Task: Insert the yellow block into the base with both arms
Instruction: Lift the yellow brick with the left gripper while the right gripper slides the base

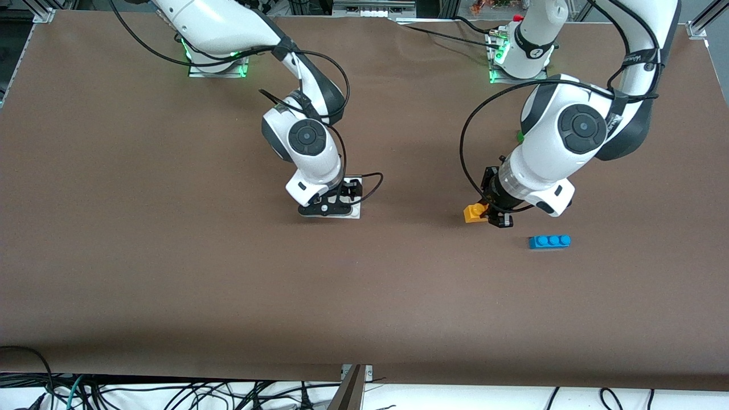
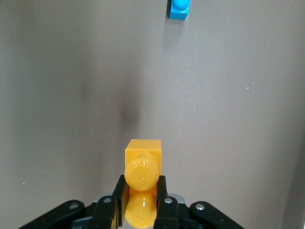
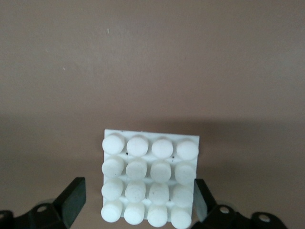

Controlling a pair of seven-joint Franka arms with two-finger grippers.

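Observation:
The yellow block (image 1: 473, 213) is clamped in my left gripper (image 1: 486, 212), high over the table toward the left arm's end. In the left wrist view the black fingers (image 2: 163, 202) press both sides of the yellow block (image 2: 143, 160), with my left gripper (image 2: 142, 198) shut on it and its studs facing the camera. The white studded base (image 1: 354, 214) lies flat near the table's middle under my right gripper (image 1: 335, 204). My right gripper (image 3: 136, 200) is open and hovers above the base (image 3: 150, 176), both fingers clear of it.
A blue three-stud brick (image 1: 549, 242) lies beside the left gripper, nearer to the front camera; its end shows as the blue brick (image 2: 179, 8) in the left wrist view. A green piece (image 1: 519, 136) peeks out under the left arm. Bare brown table separates the base and the yellow block.

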